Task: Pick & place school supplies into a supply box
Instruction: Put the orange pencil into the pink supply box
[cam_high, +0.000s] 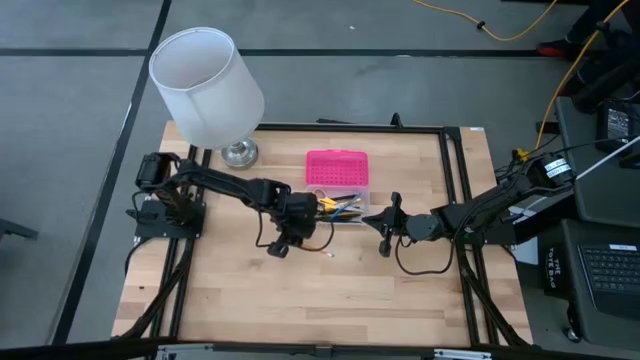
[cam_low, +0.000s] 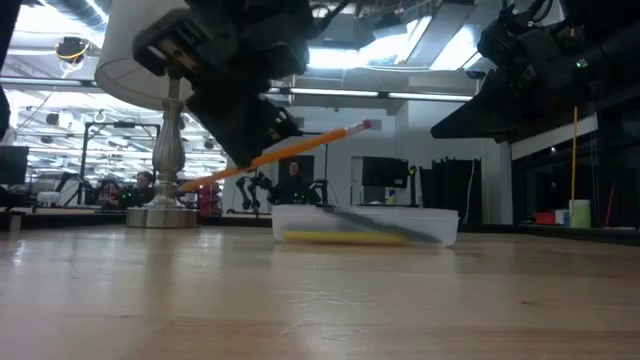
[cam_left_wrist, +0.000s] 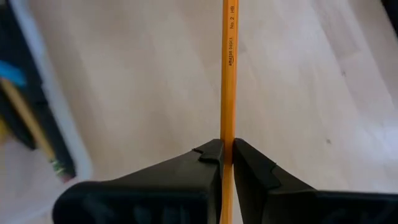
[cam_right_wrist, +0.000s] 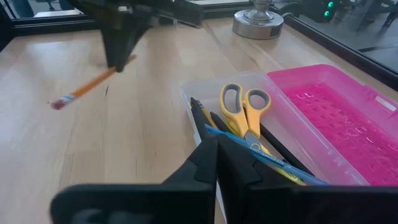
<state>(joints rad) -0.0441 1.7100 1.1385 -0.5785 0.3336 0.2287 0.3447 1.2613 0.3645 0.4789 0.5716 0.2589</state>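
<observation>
An orange pencil (cam_low: 310, 142) with a pink eraser end (cam_right_wrist: 59, 103) hangs over the table to the left of the supply box, with my left gripper (cam_high: 281, 244) shut on it. The supply box (cam_high: 345, 208) is a clear tray resting on the table, its pink lid (cam_high: 337, 167) lying open on the far side. Inside it lie yellow-handled scissors (cam_right_wrist: 244, 106) and several pens and pencils. My right gripper (cam_high: 385, 238) hovers shut just right of the box, with nothing between its fingers. My left gripper pinches the pencil's shaft (cam_left_wrist: 227, 134) between its two fingertips, away from the eraser end. The fingers slant down from above and lie across the pencil. The pencil is lifted clear of the table and tilted, its eraser end (cam_low: 367, 126) higher.
A lamp with a white shade (cam_high: 205, 85) and a silver base (cam_high: 238, 153) stands at the far left of the table. Black frame rails (cam_high: 455, 200) run along the table's sides. Bare wood (cam_high: 330, 300) lies near the front edge.
</observation>
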